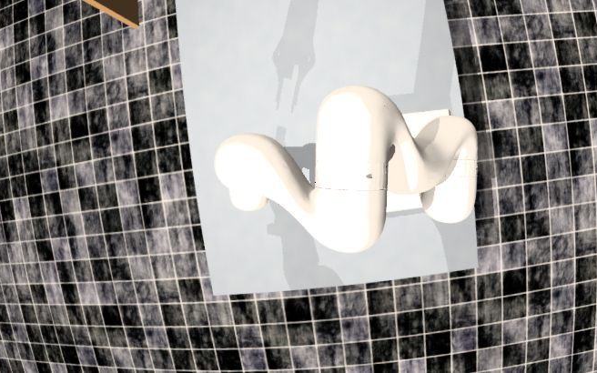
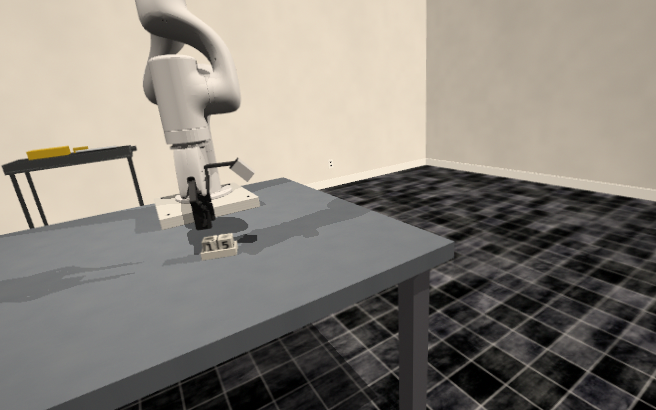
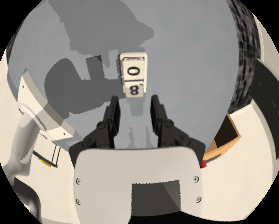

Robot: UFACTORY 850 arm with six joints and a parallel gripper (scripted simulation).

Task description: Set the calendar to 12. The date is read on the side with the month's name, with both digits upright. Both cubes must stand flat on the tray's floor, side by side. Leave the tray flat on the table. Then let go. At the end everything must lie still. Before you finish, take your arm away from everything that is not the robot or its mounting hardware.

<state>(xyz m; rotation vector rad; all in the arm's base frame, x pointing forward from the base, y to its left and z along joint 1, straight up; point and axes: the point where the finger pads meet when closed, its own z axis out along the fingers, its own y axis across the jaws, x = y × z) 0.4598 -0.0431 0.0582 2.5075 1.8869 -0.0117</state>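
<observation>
from my remote seat, i see the arm (image 1: 349, 138) (image 2: 177, 101) (image 3: 22, 145) reaching over the bench (image 1: 245, 264) (image 2: 290, 285) (image 3: 190, 65) from its base plate (image 1: 405, 203) (image 2: 170, 219) (image 3: 45, 107). my gripper (image 2: 202, 224) (image 3: 134, 103) has its jaws spread partway with nothing between them; they point down and hang above the bench, clear of both cubes.

the tray (image 2: 219, 253) (image 3: 146, 62) sits flat on the bench, a little left of centre in the exterior frame, just beyond the fingertips in the wrist frame. both cubes are in it, side by side, but the one with the 8 on top looks tilted to me. on the side facing the exterior camera, the left cube (image 2: 209, 244) (image 3: 134, 90) reads 1 and the right cube (image 2: 225, 242) (image 3: 133, 71) reads 5, both upright, so that side gives me 15 rather than 12. i can't make out a month's name there, so i can't tell if it is the reading side. their tops show an 8 and a 0 in my wrist view. from the top camera, my own arm hides tray and cubes.
</observation>
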